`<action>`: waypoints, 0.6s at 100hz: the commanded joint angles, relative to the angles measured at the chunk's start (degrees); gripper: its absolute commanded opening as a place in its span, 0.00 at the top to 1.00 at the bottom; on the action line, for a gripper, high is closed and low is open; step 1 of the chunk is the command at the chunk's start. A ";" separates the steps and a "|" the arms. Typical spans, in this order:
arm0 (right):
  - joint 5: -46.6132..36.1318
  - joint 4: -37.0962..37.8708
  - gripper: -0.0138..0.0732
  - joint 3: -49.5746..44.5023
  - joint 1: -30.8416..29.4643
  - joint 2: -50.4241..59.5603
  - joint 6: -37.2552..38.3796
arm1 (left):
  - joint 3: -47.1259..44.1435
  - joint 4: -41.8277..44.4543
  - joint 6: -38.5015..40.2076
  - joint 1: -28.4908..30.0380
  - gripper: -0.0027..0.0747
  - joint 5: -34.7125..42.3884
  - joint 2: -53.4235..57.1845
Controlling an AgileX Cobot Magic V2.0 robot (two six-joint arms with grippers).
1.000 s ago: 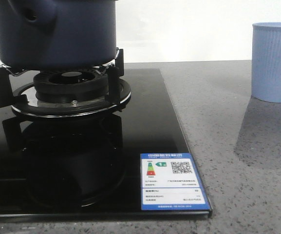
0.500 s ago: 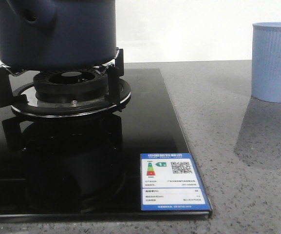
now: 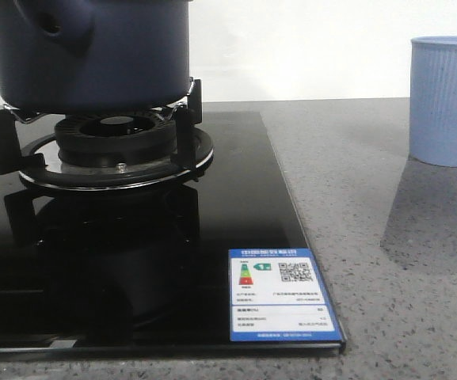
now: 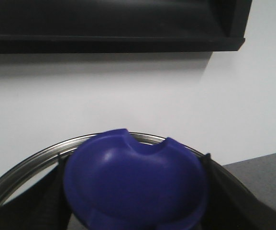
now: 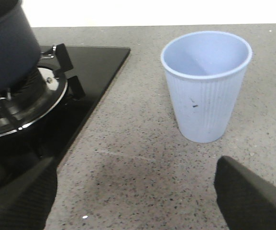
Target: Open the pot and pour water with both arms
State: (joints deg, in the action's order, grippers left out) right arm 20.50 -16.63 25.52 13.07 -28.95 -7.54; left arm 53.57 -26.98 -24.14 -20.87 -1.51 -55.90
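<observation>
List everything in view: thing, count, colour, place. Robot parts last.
pot: one, dark navy blue, sitting on the burner supports at the left.
lid knob: one, blue, close up in the left wrist view, with a metal rim behind it.
burner: one, black with a metal ring, on the hob under the pot.
hob: one, glossy black glass, left part of the counter.
label: one, blue and white, near right corner of the hob.
cup: one, pale blue, ribbed, upright on the counter right of the hob.
counter: one, speckled grey.
left gripper: black fingers either side of the knob.
right gripper: black fingers apart, above the counter near the cup, holding nothing.
</observation>
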 commanded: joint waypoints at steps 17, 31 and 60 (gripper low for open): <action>-21.32 -0.25 0.15 -6.17 0.04 -3.43 -0.58 | 2.09 0.36 -0.13 5.88 0.48 1.88 5.66; -27.50 0.38 0.15 -6.29 0.04 -10.12 -0.58 | 2.09 0.36 -0.13 7.44 0.48 1.10 6.79; -43.65 0.49 0.15 -5.44 0.04 -27.66 -0.58 | 2.09 0.36 -0.13 7.87 0.48 0.72 6.93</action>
State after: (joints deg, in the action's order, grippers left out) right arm -14.12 -16.63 17.80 13.10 -52.84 -7.54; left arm 53.57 -26.44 -24.24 -13.21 -5.79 -49.97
